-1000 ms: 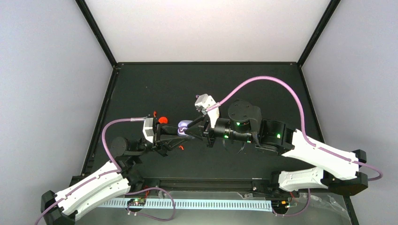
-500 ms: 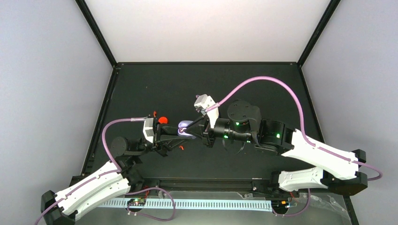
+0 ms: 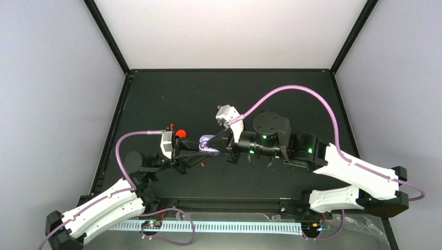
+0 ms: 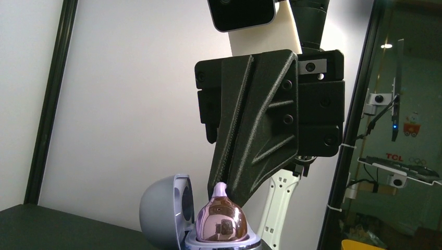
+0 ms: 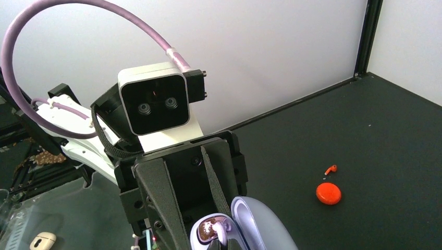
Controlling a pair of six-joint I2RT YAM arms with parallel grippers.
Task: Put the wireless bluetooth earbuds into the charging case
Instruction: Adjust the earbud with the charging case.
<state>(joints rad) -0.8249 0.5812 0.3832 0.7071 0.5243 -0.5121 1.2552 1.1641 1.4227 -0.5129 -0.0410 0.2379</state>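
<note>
We see the two arms meeting over the left-centre of the matte black bench (image 5: 375,120). The left gripper (image 3: 198,148) is closed around the base of the pale lavender pebble-shaped charging case (image 4: 161,211), whose domed lid stands swung open to one side. A glossy lavender-pink hook-shaped earbud (image 4: 221,221) sits in the case's open base, its thin stem pointing up.

The right gripper (image 4: 229,177) comes at the case from the opposite side, and its two black fingers are pressed fully together into a single wedge. The tip of that wedge meets the top of the earbud's stem. We cannot tell whether it is pinching the stem or only touching it.

Against the overhead view of a second ago, very little has shifted. Both arms hold nearly the same pose, and the case is still between the two grippers. The right gripper's jaws show no clear change either.

Off to the side, well apart from the grippers, a red-orange pebble-shaped case (image 5: 328,193) lies closed on the bench. A tiny red-orange earbud (image 5: 330,169) lies just beside it, not touching.
</note>
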